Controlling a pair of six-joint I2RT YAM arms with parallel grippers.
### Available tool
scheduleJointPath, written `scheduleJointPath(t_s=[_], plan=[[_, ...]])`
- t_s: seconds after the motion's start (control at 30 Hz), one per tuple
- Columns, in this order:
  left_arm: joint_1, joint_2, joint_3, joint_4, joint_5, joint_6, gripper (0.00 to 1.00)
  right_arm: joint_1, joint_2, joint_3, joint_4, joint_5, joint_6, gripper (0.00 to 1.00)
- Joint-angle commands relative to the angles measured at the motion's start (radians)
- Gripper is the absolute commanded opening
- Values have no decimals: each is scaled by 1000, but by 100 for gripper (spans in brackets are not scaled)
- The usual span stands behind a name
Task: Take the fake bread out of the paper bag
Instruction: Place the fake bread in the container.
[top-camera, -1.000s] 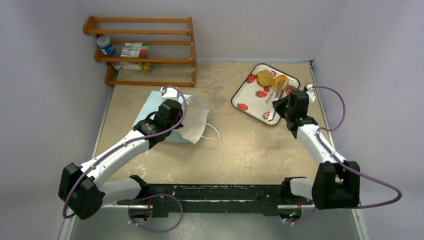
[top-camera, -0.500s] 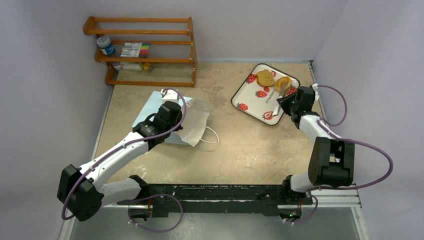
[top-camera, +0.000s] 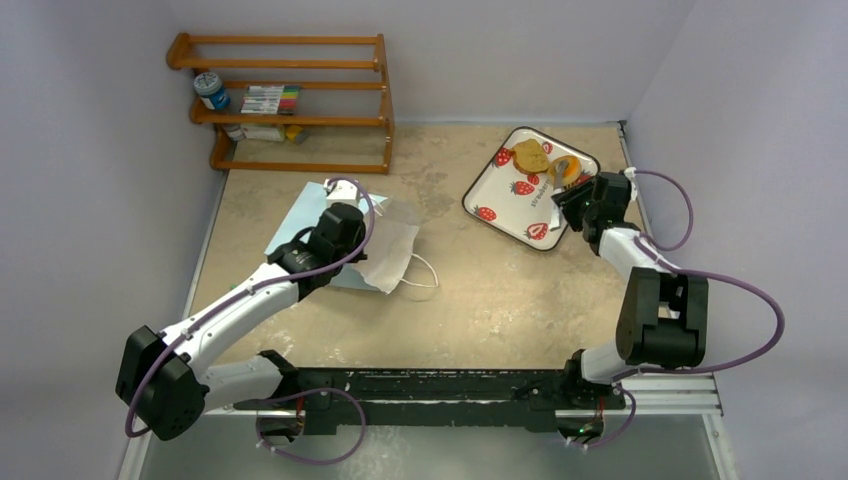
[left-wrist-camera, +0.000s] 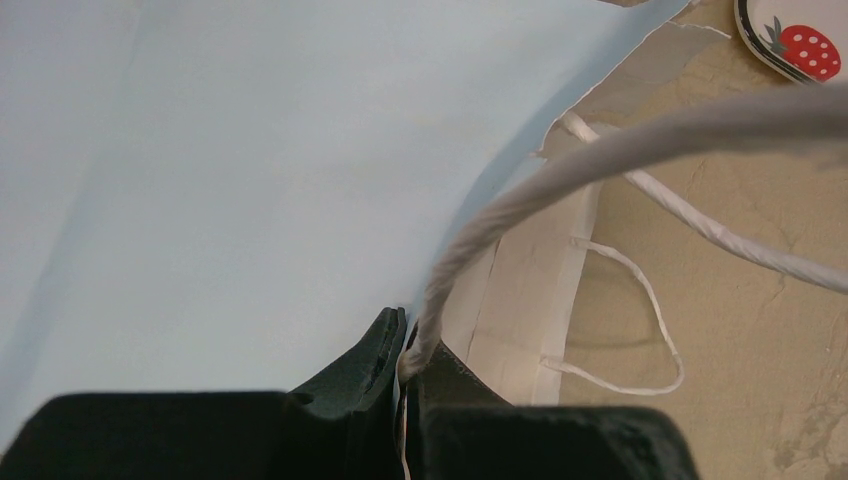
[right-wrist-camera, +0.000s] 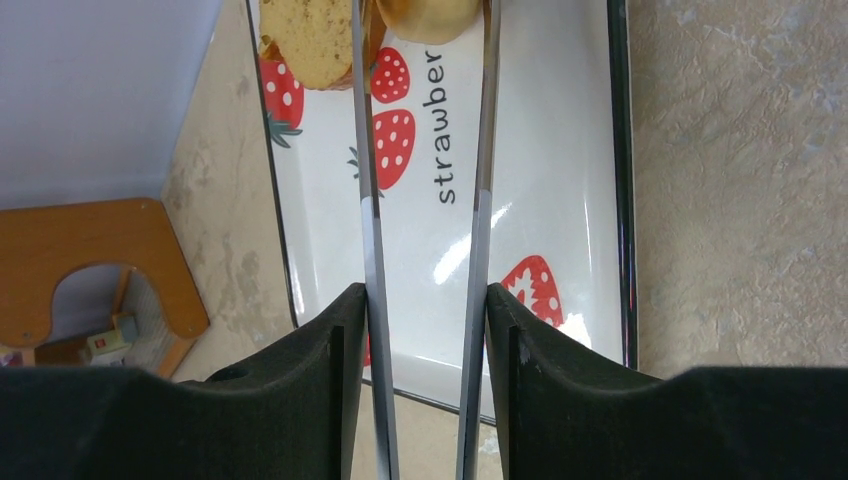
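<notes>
The light blue paper bag (top-camera: 300, 222) rests open on the table at centre left, its white mouth facing right. My left gripper (left-wrist-camera: 405, 340) is shut on the bag's white cord handle (left-wrist-camera: 520, 200) at the bag's edge. Two fake bread pieces lie on the strawberry-print tray (top-camera: 497, 188): a golden toast slice (top-camera: 529, 156) and an orange-tan doughnut (top-camera: 565, 167). My right gripper (right-wrist-camera: 425, 300) is part open round metal tongs (right-wrist-camera: 478, 200). The tongs' arms reach over the tray, one on each side of the doughnut (right-wrist-camera: 425, 15), next to the toast slice (right-wrist-camera: 315, 35).
A wooden rack (top-camera: 290, 100) with markers and a jar stands at the back left. The tray's black rim (right-wrist-camera: 620, 200) runs close to the right wall. The bag's second handle (top-camera: 425, 270) loops out onto the tan table.
The right gripper has moved lower over the tray. The tongs' arms have spread wider round the doughnut. The left gripper still holds the bag handle.
</notes>
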Motion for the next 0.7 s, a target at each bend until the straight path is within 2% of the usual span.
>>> scheduleJointPath(t_s=[0.0, 0.67], plan=[[3, 6, 6, 48, -3, 13, 0, -8, -54, 26, 42, 2, 7, 47], [3, 14, 7, 61, 8, 11, 0, -8, -218, -82, -32, 31, 25, 45]])
